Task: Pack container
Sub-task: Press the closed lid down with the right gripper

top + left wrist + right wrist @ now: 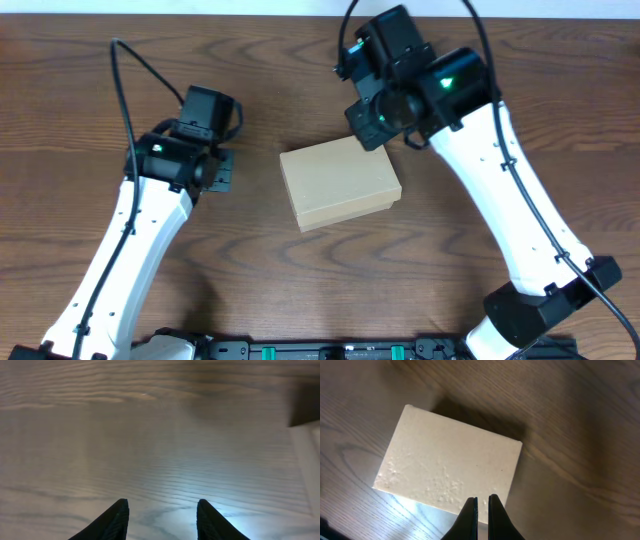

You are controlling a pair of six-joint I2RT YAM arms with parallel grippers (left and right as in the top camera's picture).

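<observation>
Overhead view is showing the container [340, 185] lying closed on the desk [250, 60] just below the right jaws, pinched together and empty, with the left jaws parted off aside, so packing is looking nearly done.

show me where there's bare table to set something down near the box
Bare wood lies between the cardboard box and the open left gripper, across the table left of that arm, and from the box toward the near edge. It is crowded only at the box's edge under the shut right gripper.
</observation>
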